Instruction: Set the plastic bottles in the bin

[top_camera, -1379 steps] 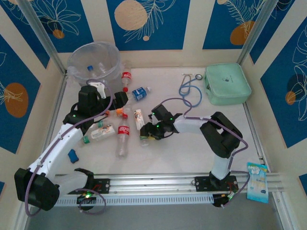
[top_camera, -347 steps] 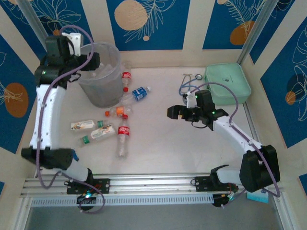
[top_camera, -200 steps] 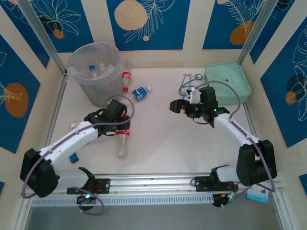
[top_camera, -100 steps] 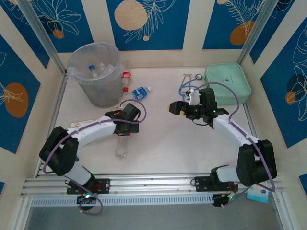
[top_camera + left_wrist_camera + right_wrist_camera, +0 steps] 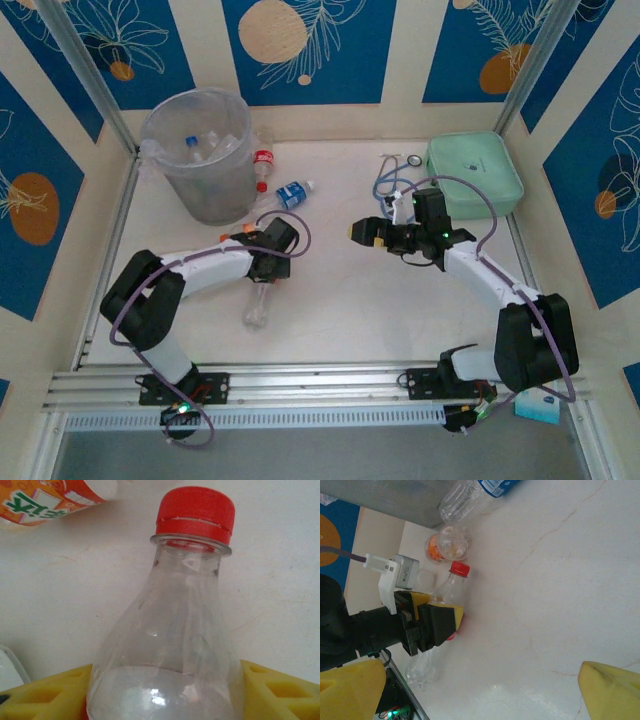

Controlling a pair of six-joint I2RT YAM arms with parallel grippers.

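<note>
Straddling red-capped bottle (image 5: 167, 645), left gripper (image 5: 165, 695), orange-labelled bottle (image 5: 45, 497) beside

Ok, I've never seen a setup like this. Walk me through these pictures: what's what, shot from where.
These are two robot arms, left and right, bolted to a table. The wide picture looks down from above and behind them; the other two come from a camera on each wrist. The left end effector, a two-fingered clamp, straddles a red-capped bottle lying on the table; whether it grips yet is unclear. The right end effector hangs open and empty. A blue-labelled bottle lies loose, and more bottles sit in the round bin at back left. A mint-green case sits back right.
</note>
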